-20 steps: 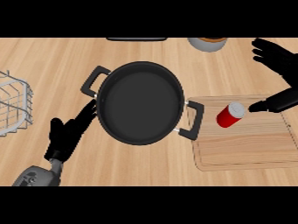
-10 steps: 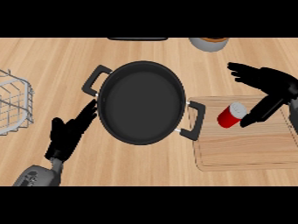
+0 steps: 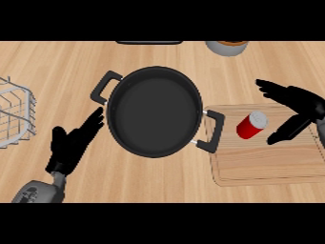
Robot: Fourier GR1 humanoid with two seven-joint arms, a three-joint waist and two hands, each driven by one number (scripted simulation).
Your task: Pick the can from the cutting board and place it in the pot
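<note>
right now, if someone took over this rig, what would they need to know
Left hand: open, holding nothing, at the left of the pot.
Right hand: open, fingers spread, just right of the can, not closed on it.
The red can stands on the cutting board, near its left end, close to the pot's handle.
The pot holds nothing.
Done: the right hand is at the can. Left: grasp, lift, carry it left, set it in the pot.

Wire rack (image 3: 4, 116) — perhaps a dish rack
</note>
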